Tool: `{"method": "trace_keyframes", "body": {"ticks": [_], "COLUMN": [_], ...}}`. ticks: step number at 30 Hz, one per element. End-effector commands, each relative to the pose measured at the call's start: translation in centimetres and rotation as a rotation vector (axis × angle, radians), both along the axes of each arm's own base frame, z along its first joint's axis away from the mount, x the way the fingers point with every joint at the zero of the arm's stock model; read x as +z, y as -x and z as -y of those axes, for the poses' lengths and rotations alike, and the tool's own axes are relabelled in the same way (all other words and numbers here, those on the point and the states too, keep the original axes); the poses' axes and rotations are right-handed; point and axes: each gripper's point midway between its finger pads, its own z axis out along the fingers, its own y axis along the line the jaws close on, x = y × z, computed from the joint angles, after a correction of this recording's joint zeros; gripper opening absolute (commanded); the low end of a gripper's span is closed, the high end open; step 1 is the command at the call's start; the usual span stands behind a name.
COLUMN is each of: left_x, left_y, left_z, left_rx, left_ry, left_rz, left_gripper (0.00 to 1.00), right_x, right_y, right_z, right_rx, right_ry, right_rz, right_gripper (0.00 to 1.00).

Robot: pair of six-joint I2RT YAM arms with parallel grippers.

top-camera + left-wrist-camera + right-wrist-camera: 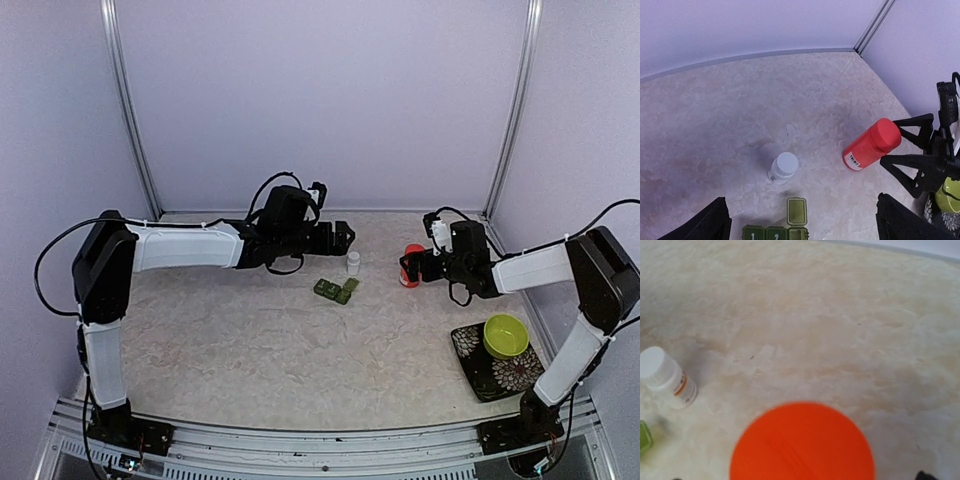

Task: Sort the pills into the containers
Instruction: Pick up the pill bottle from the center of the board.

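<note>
The dark green pill box [335,290] lies mid-table, two lids shut and the third lid [796,211] flipped open. A white bottle [353,262] stands just behind it. My left gripper [342,236] hovers behind and left of that bottle, open with nothing in it. In the left wrist view, its fingers [700,225] frame the pill box [765,233] and the white bottle [784,166]. The red-orange bottle [410,256] stands to the right. My right gripper [414,270] is open, its jaws on either side of the bottle's cap [802,442]. No pills show.
A lime-green bowl [505,335] sits on a dark flowered plate [470,345] at the near right. The enclosure's back wall is well behind the bottles, and the right wall is off to their right. The white bottle [667,377] stands left of the red cap in the right wrist view.
</note>
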Motion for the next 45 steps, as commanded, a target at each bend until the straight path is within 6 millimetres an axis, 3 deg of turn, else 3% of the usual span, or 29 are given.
{"method": "trace_keyframes", "body": {"ticks": [1,5,10,12,15,16,19,22,26,30,36,40,45], "left_x": [-0.1,0.0,0.9,1.1,1.2,1.3,1.4,1.4,1.4,1.4,2.7,3.2,3.7], "left_y": [1.6,3.1,4.7,5.1,5.6,5.8,6.2,6.5,6.8,7.1,7.8,8.2,8.2], "left_z": [-1.5,-3.6,-6.3,-7.1,-7.8,-7.9,-8.3,-8.9,-10.0,-11.8,-15.3,-17.9,-20.0], "left_rx": [0.015,0.044,0.081,0.093,0.104,0.103,0.104,0.117,0.136,0.165,0.224,0.269,0.308], "left_ry": [-0.004,-0.001,0.004,0.010,0.018,0.023,0.025,0.025,0.013,-0.007,-0.004,-0.001,0.003], "left_rz": [-0.030,-0.054,-0.057,-0.060,-0.066,-0.068,-0.073,-0.074,-0.076,-0.082,-0.063,-0.056,-0.044], "left_gripper": [0.99,0.99,0.99,0.99,0.99,0.99,0.99,0.99,0.99,0.99,0.99,0.99,0.99], "right_x": [0.1,-1.4,-2.0,-1.9,-2.0,-2.1,-2.5,-2.3,-1.2,1.9,5.9,7.1,6.7], "right_y": [-1.7,-3.0,-2.6,-2.2,-2.0,-1.9,-1.7,-1.3,0.1,2.5,8.3,11.3,13.6], "right_z": [-0.8,-0.9,-1.4,-1.6,-1.6,-1.6,-1.8,-2.2,-3.6,-6.3,-11.5,-14.8,-19.1], "right_rx": [0.016,0.014,0.047,0.050,0.057,0.057,0.066,0.075,0.109,0.176,0.323,0.433,0.526], "right_ry": [-0.009,0.048,0.058,0.075,0.082,0.083,0.090,0.101,0.137,0.179,0.181,0.154,0.145], "right_rz": [0.008,-0.017,-0.031,-0.018,-0.022,-0.025,-0.034,-0.033,-0.013,0.049,0.133,0.168,0.209], "right_gripper": [1.00,0.97,0.98,0.89,0.67,0.64,0.43,0.32,0.30,0.30,0.32,0.33,0.33]}}
